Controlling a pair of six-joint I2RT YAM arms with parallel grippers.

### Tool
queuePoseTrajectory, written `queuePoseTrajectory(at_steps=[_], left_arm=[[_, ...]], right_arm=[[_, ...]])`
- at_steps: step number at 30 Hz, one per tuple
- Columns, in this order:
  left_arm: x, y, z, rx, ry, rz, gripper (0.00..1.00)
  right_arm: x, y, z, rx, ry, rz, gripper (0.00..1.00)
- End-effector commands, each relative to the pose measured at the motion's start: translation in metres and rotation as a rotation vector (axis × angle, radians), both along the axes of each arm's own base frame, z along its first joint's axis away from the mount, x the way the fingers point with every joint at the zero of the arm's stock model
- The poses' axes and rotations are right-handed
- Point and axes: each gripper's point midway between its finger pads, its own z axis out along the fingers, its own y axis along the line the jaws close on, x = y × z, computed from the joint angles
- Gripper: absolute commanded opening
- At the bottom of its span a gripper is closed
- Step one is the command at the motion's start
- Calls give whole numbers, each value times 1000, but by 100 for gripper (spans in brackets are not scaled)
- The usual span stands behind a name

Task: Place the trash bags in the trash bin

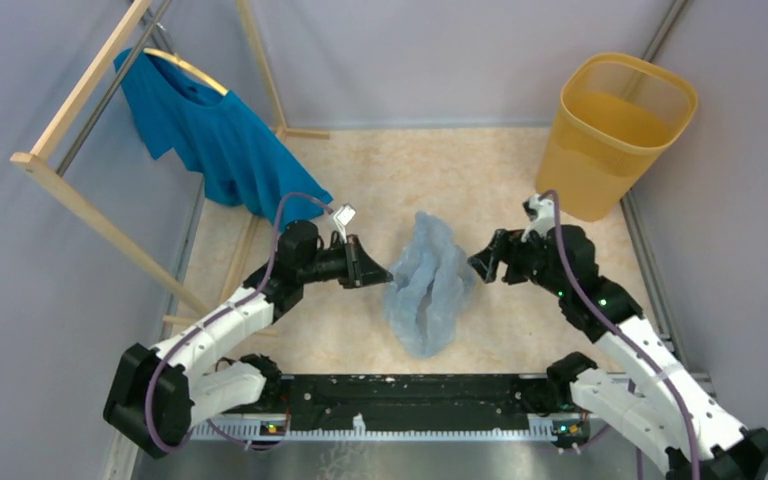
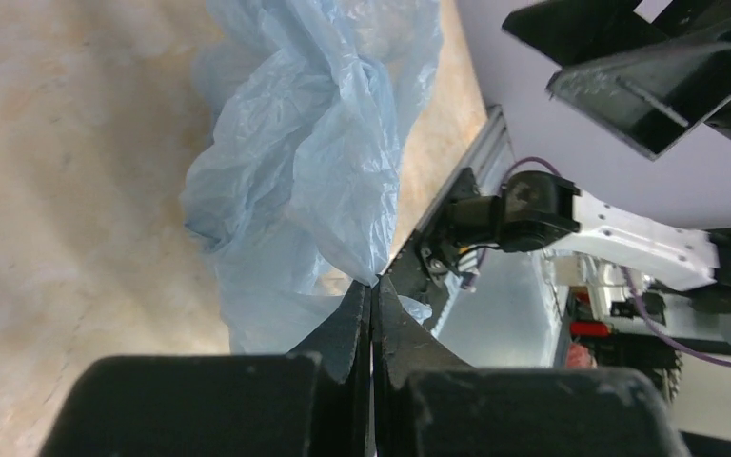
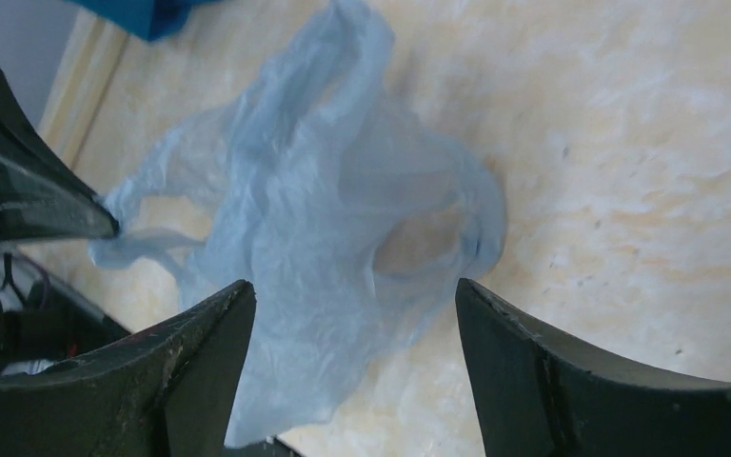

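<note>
From above: thin pale grey-blue trash bag [image 1: 428, 285] bunched in the middle of the marbled table [image 1: 360, 170], between the 2 grippers and well apart from the yellow-orange mesh trash bin [image 1: 620, 125] at the far right corner. At the bag's left edge, the left gripper [image 1: 388, 276], touching the film; just beside its right side, the right gripper [image 1: 480, 262], a sliver of table between. In this view alone: the bin. Also here, a bright blue T-shirt [image 1: 215, 135] on a hanger [image 1: 195, 70] over a wooden rack [image 1: 70, 110] at far left. Hard to tell from here whether the bag rests on the table or hangs off it. From the left wrist: jaws pressed together, tips pinching a twisted corner of the film, the rest billowing away over the table; a plain grip here, mere contact from overhead. At upper right, the black body of the right gripper, and below it a white arm link [image 2: 628, 238]. From the right wrist: both fingers [image 3: 200, 371] spread wide, clear of the film, the bag in open view past the tips, with a loop-shaped opening on its right side that shows nowhere else. At that view's left edge, the left gripper's dark tip against the film's fringe.
</note>
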Motion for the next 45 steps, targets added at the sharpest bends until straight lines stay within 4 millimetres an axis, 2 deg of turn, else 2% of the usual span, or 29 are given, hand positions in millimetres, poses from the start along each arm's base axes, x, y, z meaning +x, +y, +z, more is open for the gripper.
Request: queuePoseTrajectory(at_steps=[1,5,9,16,22,26,29,33,38,40,42,45], left_arm=[[8,18,-18,81,-23,100,0],[15,37,-38,180,7,209,0],[18,47,-49,227,13,257,0],[17,60,-65,288,26,309,0],[13,71,-77,323,40,338,0],[9,69,-80,314,50,324,0],[9,67,-77,301,47,317,0],[8,65,-75,290,49,309,0],[6,63,-77,282,61,298,0],[6,62,-77,279,65,294,0],[6,62,-76,274,64,292,0],[8,61,-76,272,61,295,0]], right_arm=[[-14,39,-37,61,179,209,77],[-22,64,-41,195,204,303,74],[-22,76,-53,250,219,347,75],[-8,69,-82,239,281,246,74],[-4,63,-99,411,346,215,73],[14,49,-110,470,400,103,73],[31,46,-110,484,397,52,72],[55,46,-123,528,466,-57,69],[70,70,-144,607,638,-65,58],[69,86,-157,600,696,-60,58],[62,104,-162,603,716,-35,58],[63,109,-173,597,715,-60,55]])
